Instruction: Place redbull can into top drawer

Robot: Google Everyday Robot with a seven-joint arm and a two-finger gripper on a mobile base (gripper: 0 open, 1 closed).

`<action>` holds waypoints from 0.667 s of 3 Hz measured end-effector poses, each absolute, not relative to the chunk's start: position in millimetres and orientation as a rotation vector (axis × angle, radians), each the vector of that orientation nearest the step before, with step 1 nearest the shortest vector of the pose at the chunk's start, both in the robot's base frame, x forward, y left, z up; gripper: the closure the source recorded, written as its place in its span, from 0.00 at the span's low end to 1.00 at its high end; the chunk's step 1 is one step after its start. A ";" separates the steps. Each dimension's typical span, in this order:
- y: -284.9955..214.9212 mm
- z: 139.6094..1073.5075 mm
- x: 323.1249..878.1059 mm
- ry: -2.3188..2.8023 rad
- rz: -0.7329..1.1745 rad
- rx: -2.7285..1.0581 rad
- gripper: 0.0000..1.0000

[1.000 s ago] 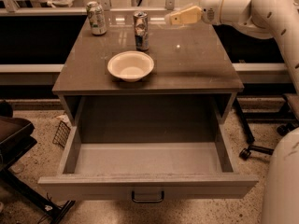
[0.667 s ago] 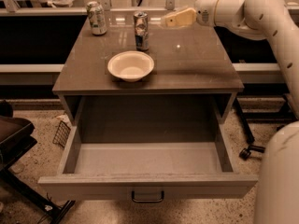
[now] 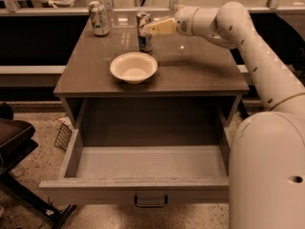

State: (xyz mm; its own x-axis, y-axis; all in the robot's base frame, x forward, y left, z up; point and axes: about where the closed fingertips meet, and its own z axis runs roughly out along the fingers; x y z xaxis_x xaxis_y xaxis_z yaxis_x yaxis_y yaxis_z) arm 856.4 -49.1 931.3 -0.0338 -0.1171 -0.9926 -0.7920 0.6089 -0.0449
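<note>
The redbull can (image 3: 144, 32) stands upright at the back middle of the grey cabinet top (image 3: 200, 70), just behind the bowl. My gripper (image 3: 156, 26) reaches in from the right at the height of the can's upper part, its tip right beside the can's right side. The top drawer (image 3: 143, 163) is pulled wide open below the cabinet top and holds nothing. Its front panel faces me with a small dark handle (image 3: 150, 202).
A white bowl (image 3: 134, 67) sits in front of the redbull can. A wider pale can (image 3: 98, 18) stands at the back left corner. A dark chair (image 3: 14, 142) is at the left. My arm and body fill the right side.
My gripper has moved left across the back of the cabinet top, from well right of the redbull can to right beside it. The cans, bowl and drawer have not moved.
</note>
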 end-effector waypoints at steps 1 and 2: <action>-30.4 925.7 872.9 1.529 0.651 -0.807 0.00; -11.9 919.3 882.1 1.527 0.658 -0.832 0.23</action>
